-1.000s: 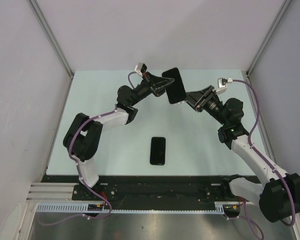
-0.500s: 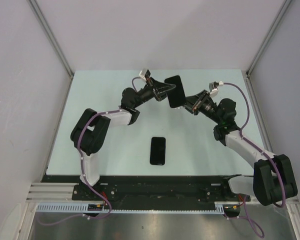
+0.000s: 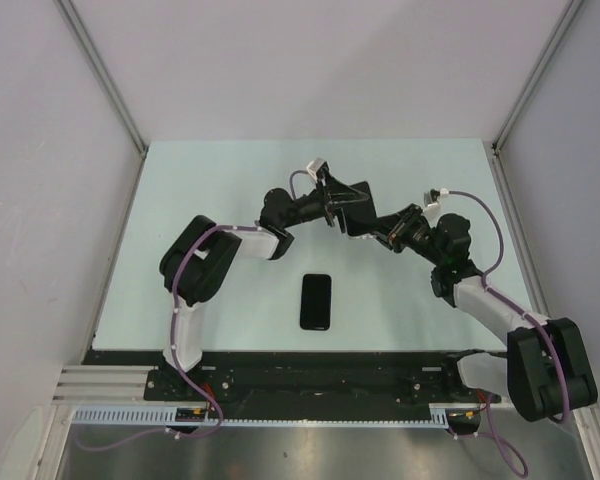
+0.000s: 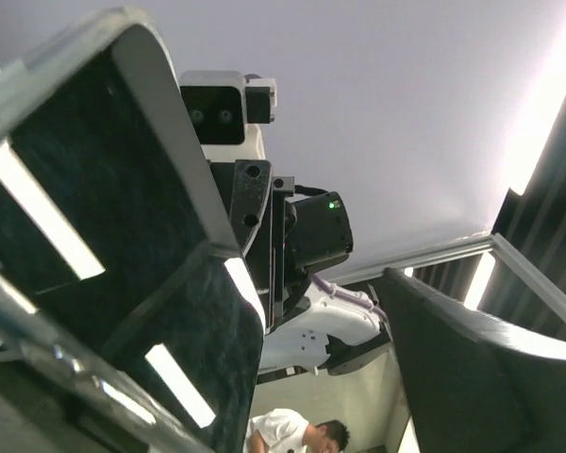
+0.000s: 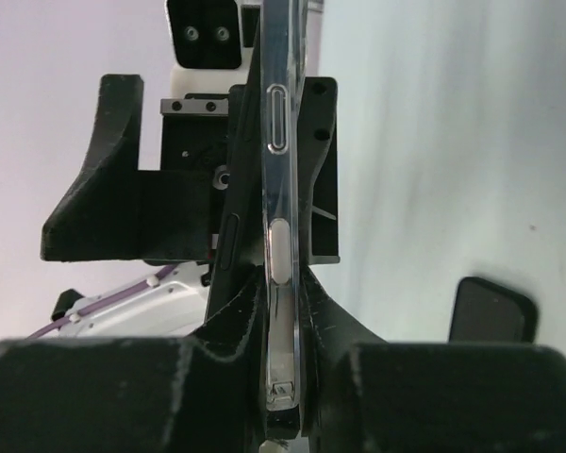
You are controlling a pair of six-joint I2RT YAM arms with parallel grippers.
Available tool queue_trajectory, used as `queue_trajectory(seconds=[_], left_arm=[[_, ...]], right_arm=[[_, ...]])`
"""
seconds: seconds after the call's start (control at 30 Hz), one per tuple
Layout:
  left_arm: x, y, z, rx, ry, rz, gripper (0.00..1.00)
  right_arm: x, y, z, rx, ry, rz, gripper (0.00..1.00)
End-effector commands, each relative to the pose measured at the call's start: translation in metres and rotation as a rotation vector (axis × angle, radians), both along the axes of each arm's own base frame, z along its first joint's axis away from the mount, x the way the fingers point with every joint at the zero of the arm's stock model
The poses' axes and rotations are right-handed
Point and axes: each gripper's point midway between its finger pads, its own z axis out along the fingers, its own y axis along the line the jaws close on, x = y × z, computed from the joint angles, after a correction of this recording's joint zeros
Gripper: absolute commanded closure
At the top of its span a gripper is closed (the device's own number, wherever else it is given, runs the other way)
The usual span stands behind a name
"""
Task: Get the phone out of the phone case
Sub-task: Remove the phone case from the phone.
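Right end effector [image 3: 382, 228] clamps one end of the phone case [image 5: 275, 142], its long side toward the wide-open left end effector [image 3: 333, 207].

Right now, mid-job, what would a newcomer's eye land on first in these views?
First, the two arms meeting in mid-air over the middle of the table, with a glossy dark phone case between them. The right end effector is clamped on its clear edge, while the left end effector stands open next to it. Then a black phone, lying flat on the table nearer the arm bases.
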Motion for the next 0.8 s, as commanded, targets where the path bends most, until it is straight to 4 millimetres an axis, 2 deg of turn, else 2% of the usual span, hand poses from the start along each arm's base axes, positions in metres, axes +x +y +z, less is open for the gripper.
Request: queue_trajectory(seconds=[0.0, 0.03, 0.07, 0.1, 0.13, 0.17, 0.2, 0.27, 0.3, 0.37, 0.4, 0.43, 0.47, 0.53, 0.57, 0.6, 0.7, 0.77], left_arm=[[-0.047, 0.013, 0.031, -0.155, -0.293, -0.093, 0.04], [-0.046, 0.013, 0.027, -0.140, -0.283, -0.094, 0.00], [-0.046, 0.012, 0.024, -0.132, -0.279, -0.095, 0.00], [-0.046, 0.013, 0.022, -0.121, -0.292, -0.090, 0.00], [-0.045, 0.013, 0.013, -0.089, -0.269, -0.088, 0.00], [-0.045, 0.013, 0.010, -0.073, -0.272, -0.085, 0.00], [-0.042, 0.014, 0.006, -0.042, -0.277, -0.072, 0.00], [-0.043, 0.016, -0.007, 0.012, -0.304, -0.061, 0.00], [-0.039, 0.015, -0.020, 0.074, -0.259, -0.060, 0.00], [-0.036, 0.017, -0.027, 0.148, -0.327, -0.025, 0.00], [-0.031, 0.015, -0.050, 0.265, -0.242, -0.033, 0.00], [-0.024, 0.017, -0.047, 0.322, -0.259, 0.011, 0.00], [-0.023, 0.021, -0.081, 0.484, -0.253, 0.002, 0.00], [-0.008, 0.022, -0.079, 0.609, -0.353, 0.072, 0.00], [-0.010, 0.026, -0.088, 0.671, -0.324, 0.063, 0.00], [-0.009, 0.023, -0.084, 0.683, -0.340, 0.068, 0.00], [-0.009, 0.020, -0.091, 0.736, -0.341, 0.068, 0.00], [-0.008, 0.021, -0.107, 0.806, -0.334, 0.061, 0.00]], right_arm=[[0.012, -0.031, 0.012, -0.106, -0.086, -0.165, 1.00], [0.012, -0.039, 0.004, -0.149, -0.064, -0.191, 1.00], [0.009, -0.046, 0.013, -0.157, -0.088, -0.219, 1.00], [0.010, -0.055, 0.013, -0.177, -0.087, -0.259, 1.00], [0.009, -0.068, 0.003, -0.229, -0.061, -0.294, 1.00], [0.006, -0.076, 0.014, -0.244, -0.089, -0.325, 1.00], [0.004, -0.087, 0.001, -0.300, -0.036, -0.365, 1.00], [0.001, -0.106, 0.000, -0.417, -0.052, -0.415, 1.00], [-0.003, -0.118, -0.011, -0.488, 0.007, -0.453, 1.00], [-0.004, -0.139, -0.022, -0.633, 0.030, -0.511, 1.00], [-0.009, -0.147, -0.032, -0.694, 0.081, -0.517, 1.00], [-0.011, -0.154, -0.038, -0.744, 0.099, -0.530, 1.00], [-0.012, -0.167, -0.044, -0.812, 0.116, -0.562, 1.00], [-0.020, -0.175, -0.061, -0.890, 0.178, -0.552, 1.00], [-0.023, -0.181, -0.068, -0.938, 0.201, -0.556, 1.00], [-0.023, -0.183, -0.076, -0.967, 0.227, -0.551, 1.00], [-0.026, -0.185, -0.094, -1.031, 0.279, -0.517, 1.00], [-0.027, -0.183, -0.102, -1.058, 0.299, -0.497, 1.00]])
